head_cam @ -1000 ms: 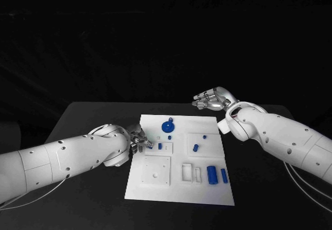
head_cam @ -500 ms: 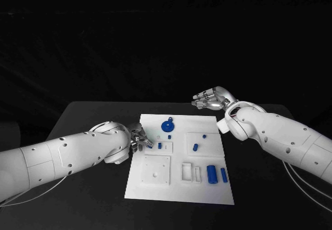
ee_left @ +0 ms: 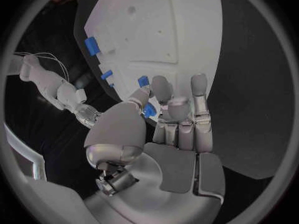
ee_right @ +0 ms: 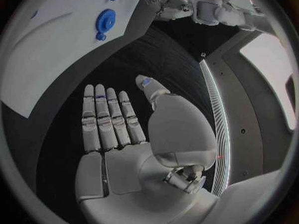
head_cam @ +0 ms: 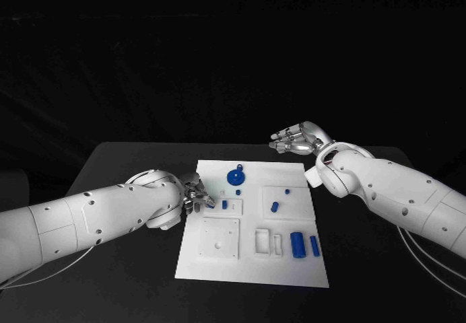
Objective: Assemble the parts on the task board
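Observation:
The white task board (head_cam: pixel 219 269) lies mid-table with a blue gear (head_cam: pixel 236 177), several small blue parts such as one (head_cam: pixel 275 206) in the middle, and two blue cylinders (head_cam: pixel 298 245) beside empty slots near its right edge. My left hand (head_cam: pixel 197 197) is at the board's left edge. In the left wrist view its thumb and fingers pinch a small blue part (ee_left: pixel 148 110) just over the board (ee_left: pixel 168 30), beside another blue part (ee_left: pixel 143 80). My right hand (head_cam: pixel 296 139) hovers beyond the board's far right corner. Its fingers (ee_right: pixel 106 117) are straight and apart and hold nothing.
The black table (head_cam: pixel 116 168) runs round the board on all sides. In the right wrist view the gear (ee_right: pixel 106 20) and my left hand (ee_right: pixel 165 2) lie far off across the board.
My left hand has stayed in place with the small blue part. The right arm has not moved.

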Controlling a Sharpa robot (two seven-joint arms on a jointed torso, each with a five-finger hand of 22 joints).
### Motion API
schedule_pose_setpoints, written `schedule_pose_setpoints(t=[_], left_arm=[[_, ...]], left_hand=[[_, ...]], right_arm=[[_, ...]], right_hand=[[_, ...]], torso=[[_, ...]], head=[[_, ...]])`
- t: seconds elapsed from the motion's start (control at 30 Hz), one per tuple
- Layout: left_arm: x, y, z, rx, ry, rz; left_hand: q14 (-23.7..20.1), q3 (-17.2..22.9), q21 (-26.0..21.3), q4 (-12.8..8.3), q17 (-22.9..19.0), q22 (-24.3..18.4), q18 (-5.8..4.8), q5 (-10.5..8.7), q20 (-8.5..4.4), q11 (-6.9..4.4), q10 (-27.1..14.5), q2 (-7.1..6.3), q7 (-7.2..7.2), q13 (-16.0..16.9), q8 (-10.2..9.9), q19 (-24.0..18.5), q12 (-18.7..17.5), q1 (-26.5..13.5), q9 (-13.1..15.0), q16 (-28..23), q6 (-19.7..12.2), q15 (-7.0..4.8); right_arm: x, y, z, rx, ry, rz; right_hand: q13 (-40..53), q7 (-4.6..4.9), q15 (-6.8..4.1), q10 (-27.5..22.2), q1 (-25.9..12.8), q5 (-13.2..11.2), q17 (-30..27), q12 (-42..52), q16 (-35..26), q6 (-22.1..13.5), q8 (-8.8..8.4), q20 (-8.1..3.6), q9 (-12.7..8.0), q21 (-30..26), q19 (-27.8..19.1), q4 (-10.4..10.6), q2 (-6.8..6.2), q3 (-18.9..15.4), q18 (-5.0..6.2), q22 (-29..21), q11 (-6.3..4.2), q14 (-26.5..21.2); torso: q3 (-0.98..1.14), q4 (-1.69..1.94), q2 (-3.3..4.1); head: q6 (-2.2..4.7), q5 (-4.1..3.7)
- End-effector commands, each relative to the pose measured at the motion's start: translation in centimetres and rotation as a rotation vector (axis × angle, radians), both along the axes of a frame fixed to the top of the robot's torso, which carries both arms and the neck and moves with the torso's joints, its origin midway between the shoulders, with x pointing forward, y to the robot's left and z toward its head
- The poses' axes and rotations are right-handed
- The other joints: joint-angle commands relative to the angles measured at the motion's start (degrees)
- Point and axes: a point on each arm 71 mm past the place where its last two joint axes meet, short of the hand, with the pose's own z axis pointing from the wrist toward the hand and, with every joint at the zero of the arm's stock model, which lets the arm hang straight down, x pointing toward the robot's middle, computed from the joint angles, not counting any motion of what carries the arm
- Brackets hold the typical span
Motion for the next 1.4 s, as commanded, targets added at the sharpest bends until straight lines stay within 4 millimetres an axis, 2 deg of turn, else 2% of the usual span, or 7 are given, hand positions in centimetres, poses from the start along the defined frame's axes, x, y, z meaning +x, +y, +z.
schedule_pose_setpoints(t=[0.03,0.47,0.77,0.93,1.17,1.33,1.4], left_arm=[[-1.12,-0.36,-2.06,0.054,0.106,-0.040],[-0.71,-0.23,-1.99,0.069,0.100,-0.037],[-0.51,-0.23,-1.88,0.074,0.097,-0.038],[-0.49,-0.27,-1.86,0.074,0.096,-0.040],[-0.50,-0.29,-1.82,0.077,0.090,-0.046],[-0.52,-0.30,-1.79,0.076,0.085,-0.051],[-0.54,-0.36,-1.78,0.075,0.084,-0.053]], left_hand=[[0.20,1.40,0.31,-1.02,0.15,1.09,0.34,0.08,0.18,-1.62,1.03,0.31,-6.82,0.14,0.32,-0.12,0.34,-0.66,0.14,0.39,11.13,-0.06],[0.44,1.66,0.54,-1.25,1.57,1.10,0.55,0.40,0.39,-1.75,1.02,0.44,-7.01,0.72,0.49,-0.07,1.24,-1.01,1.28,1.37,11.57,-0.07],[0.47,0.71,0.57,-0.42,2.23,1.07,0.76,-1.98,0.72,-1.81,0.98,0.61,-7.24,1.53,1.59,-0.11,2.39,-0.66,1.33,1.77,11.75,-0.02],[0.53,-0.68,0.50,0.51,2.80,1.04,1.04,-5.89,1.10,-1.80,0.96,0.95,-7.38,2.16,2.34,-0.08,2.96,0.33,1.17,2.12,11.86,0.05],[0.58,-0.99,0.48,0.64,3.04,1.05,1.14,-6.14,1.22,-1.83,0.96,1.00,-7.41,2.37,2.53,-0.06,3.11,0.60,1.14,2.27,11.91,0.06],[0.63,-2.40,0.41,1.59,3.86,1.04,1.53,-7.62,1.72,-1.77,0.92,0.70,-7.56,3.22,3.06,-0.07,3.70,0.62,1.19,2.74,12.17,0.14],[0.65,-3.46,0.37,2.34,3.98,1.02,1.62,-11.42,1.86,-1.76,0.93,0.56,-7.65,3.46,3.20,-0.05,3.76,0.50,1.20,2.79,12.28,0.17]], right_arm=[[-0.04,0.14,0.00,0.000,-0.003,0.015],[-0.05,0.18,-0.09,0.001,-0.001,0.015],[-0.05,0.22,-0.17,0.001,0.000,0.016],[-0.05,0.24,-0.21,0.001,0.001,0.016],[-0.06,0.25,-0.25,0.001,0.002,0.016],[-0.07,0.21,-0.27,0.001,0.002,0.016],[-0.07,0.24,-0.27,0.001,0.002,0.016]], right_hand=[[-0.05,-0.07,-0.07,-0.34,0.14,0.34,-0.07,-0.16,-0.26,-0.30,0.07,-0.04,-0.08,0.25,-0.28,-0.09,0.00,0.36,0.99,-0.07,-0.01,-0.34],[-0.05,-0.07,-0.07,-0.34,0.14,0.34,-0.07,-0.16,-0.26,-0.30,0.07,-0.04,-0.08,0.25,-0.28,-0.09,0.00,0.36,0.99,-0.07,-0.01,-0.34],[-0.06,-0.08,-0.08,-0.36,0.03,0.46,-0.07,-0.18,-0.26,-0.24,0.07,-0.04,-0.08,0.25,-0.28,-0.20,0.03,0.45,0.99,-0.07,0.00,-0.34],[-0.06,-0.08,-0.08,-0.36,0.03,0.46,-0.07,-0.18,-0.26,-0.24,0.07,-0.04,-0.08,0.25,-0.28,-0.20,0.03,0.45,0.99,-0.07,0.00,-0.34],[-0.06,-0.08,-0.08,-0.36,0.03,0.46,-0.07,-0.18,-0.26,-0.24,0.07,-0.04,-0.08,0.25,-0.28,-0.20,0.03,0.45,0.99,-0.07,0.00,-0.34],[-0.06,-0.08,-0.08,-0.36,0.03,0.46,-0.07,-0.18,-0.26,-0.24,0.07,-0.04,-0.08,0.25,-0.28,-0.20,0.03,0.45,0.99,-0.07,0.00,-0.34],[-0.06,-0.08,-0.08,-0.36,0.03,0.46,-0.07,-0.18,-0.26,-0.24,0.07,-0.04,-0.08,0.25,-0.28,-0.20,0.03,0.45,0.99,-0.07,0.00,-0.34]], torso=[[0.00,-0.02,0.03],[0.03,-0.06,0.04],[0.03,-0.04,0.03],[0.01,-0.02,0.01],[-0.01,0.01,0.02],[-0.01,0.05,0.02],[0.00,0.02,0.02]], head=[[0.08,0.01],[0.02,0.05],[-0.08,0.05],[-0.09,-0.01],[-0.20,-0.05],[-0.24,-0.04],[-0.25,-0.02]])
